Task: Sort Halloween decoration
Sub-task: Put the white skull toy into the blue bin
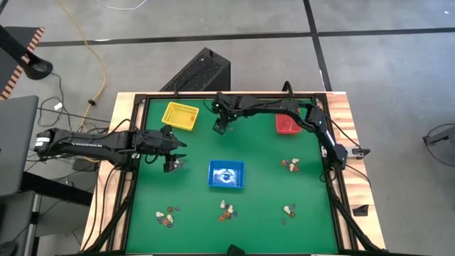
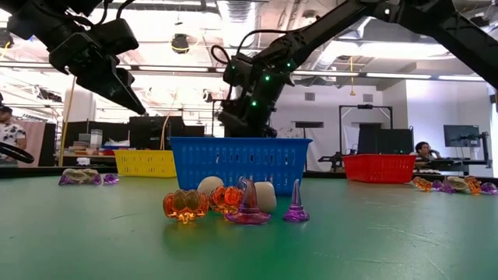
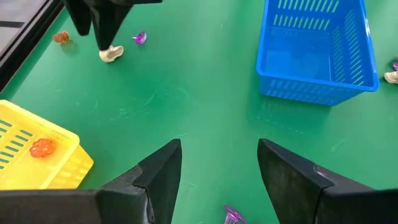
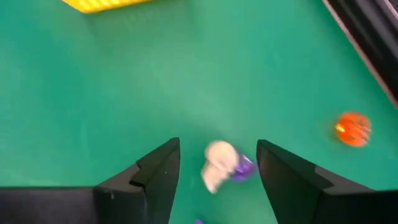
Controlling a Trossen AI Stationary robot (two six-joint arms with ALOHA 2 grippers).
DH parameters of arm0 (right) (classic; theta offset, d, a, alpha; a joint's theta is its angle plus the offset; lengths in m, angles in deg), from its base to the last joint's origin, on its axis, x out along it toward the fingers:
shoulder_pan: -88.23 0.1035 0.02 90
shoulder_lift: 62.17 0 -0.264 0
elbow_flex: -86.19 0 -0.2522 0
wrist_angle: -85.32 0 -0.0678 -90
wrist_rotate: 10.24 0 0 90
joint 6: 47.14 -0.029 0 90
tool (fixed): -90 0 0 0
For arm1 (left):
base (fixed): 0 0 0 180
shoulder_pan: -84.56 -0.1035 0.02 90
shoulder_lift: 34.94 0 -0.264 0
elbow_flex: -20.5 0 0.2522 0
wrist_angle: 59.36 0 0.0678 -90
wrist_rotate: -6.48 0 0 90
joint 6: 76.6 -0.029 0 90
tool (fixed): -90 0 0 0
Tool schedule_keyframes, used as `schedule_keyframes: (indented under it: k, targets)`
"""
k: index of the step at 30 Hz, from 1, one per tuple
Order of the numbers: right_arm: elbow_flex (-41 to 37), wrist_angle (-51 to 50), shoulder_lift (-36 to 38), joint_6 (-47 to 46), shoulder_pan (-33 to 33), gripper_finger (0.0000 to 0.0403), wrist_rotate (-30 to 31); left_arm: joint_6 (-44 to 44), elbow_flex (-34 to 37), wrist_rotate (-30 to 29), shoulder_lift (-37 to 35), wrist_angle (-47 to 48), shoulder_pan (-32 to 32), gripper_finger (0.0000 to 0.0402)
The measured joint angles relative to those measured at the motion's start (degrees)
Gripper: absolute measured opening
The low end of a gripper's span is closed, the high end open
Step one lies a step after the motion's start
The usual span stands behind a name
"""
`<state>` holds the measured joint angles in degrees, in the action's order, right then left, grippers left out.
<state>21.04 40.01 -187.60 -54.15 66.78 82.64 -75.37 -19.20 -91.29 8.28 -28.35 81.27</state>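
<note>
My right gripper hangs open over the mat's far middle, between the yellow tray and the red tray. A whitish trinket and a purple one lie on the mat below its fingers, and an orange one lies a little apart. In the left wrist view the whitish trinket sits just under those fingers. My left gripper waits open at the left, above a purple trinket. One orange trinket lies in the yellow tray.
A blue tray stands at the mat's middle. Small heaps of trinkets lie near the front edge, and another at the right. A raised black frame runs around the green mat.
</note>
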Motion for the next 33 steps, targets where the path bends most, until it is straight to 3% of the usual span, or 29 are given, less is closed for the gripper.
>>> schedule_keyframes:
  k: [23,33]
  targets:
    - [0.0,-2.7,-2.4,1.7,0.0,0.0247,1.3,0.3,0.0,0.9,0.0,0.0,0.1,0.0201]
    - [0.0,-2.9,-2.4,1.1,0.0,0.019,1.7,0.5,0.0,0.9,0.0,0.0,0.1,0.0201]
